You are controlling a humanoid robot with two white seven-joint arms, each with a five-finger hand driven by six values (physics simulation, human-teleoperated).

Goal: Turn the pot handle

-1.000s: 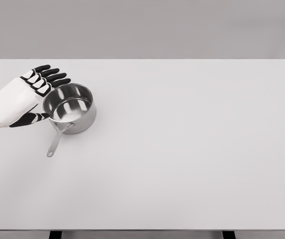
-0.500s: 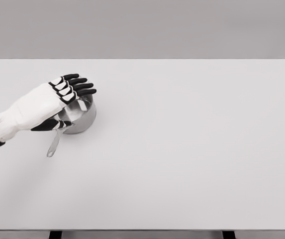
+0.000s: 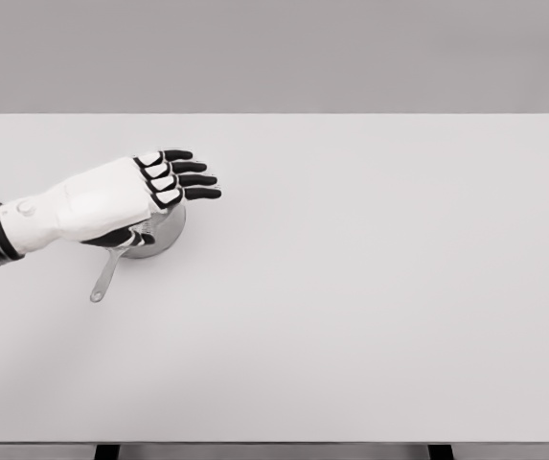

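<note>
Near edge of the white table point(image 3: 351, 364): two dark legs poke out below the front rim, one toward the left, one toward the right. Tabletop is plain matte white, fills most of the head view, slight shading only.

Mid-left: the pot handle point(image 3: 104, 276), thin metal, runs down-left from the pot toward the near-left, raised above the surface, loop end nearest the camera. The steel pot point(image 3: 164, 233) stands upright on the left part of the table, mostly hidden; only its right wall and lower front show under the hand.

Left hand point(image 3: 125, 196) comes in from the left edge, dark forearm cuff at the border, white back of hand over the pot's mouth. Fingers point(image 3: 195, 179) stretched out flat, close together, pointing right past the rim, gripping nothing. Thumb tucked under near the handle root; contact can't be told.

Far: table's back edge straight, behind it a bare grey wall.
</note>
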